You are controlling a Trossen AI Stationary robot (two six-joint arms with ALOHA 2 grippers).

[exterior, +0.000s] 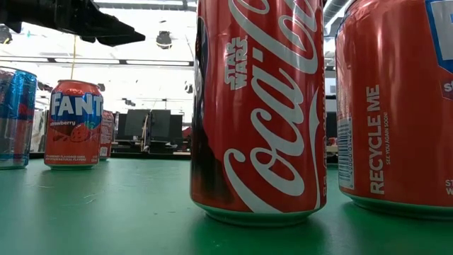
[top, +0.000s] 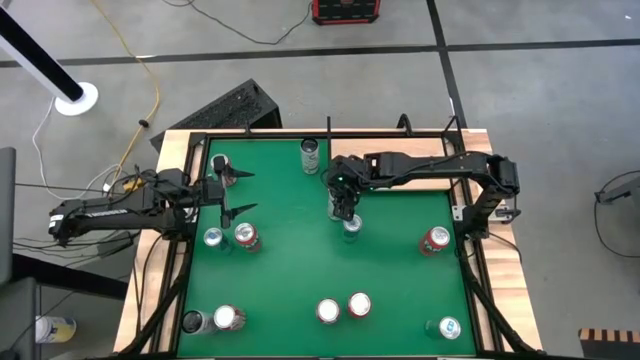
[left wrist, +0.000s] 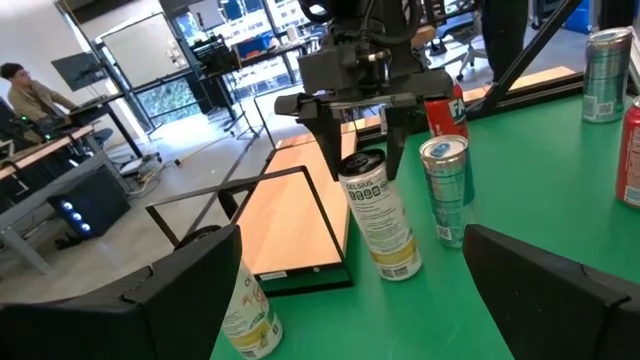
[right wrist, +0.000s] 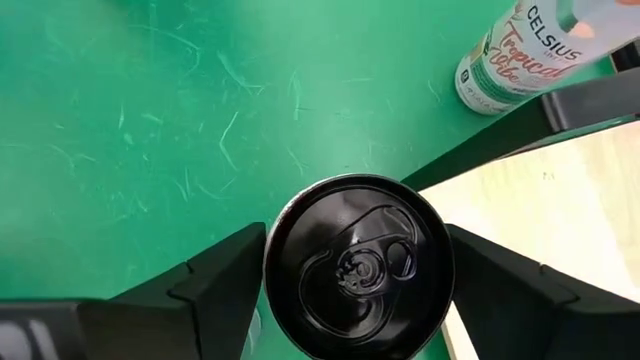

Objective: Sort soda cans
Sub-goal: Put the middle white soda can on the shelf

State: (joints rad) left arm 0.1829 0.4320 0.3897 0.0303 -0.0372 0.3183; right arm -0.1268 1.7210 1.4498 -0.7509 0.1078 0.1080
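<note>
At nine o'clock the left gripper [top: 232, 195] hangs over the mat's [top: 290, 270] edge, fingers spread wide and empty. I count twelve soda cans [top: 246, 236]. All stand loose: five at the left, five in the middle, two at the right. Toward twelve o'clock the right gripper [top: 342, 205] hangs open over one black-topped can [right wrist: 358, 265], which is upright.

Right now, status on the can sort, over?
Left gripper open, at table's left. Right gripper over black-topped can, mid-table. Teal can close beside it.
</note>
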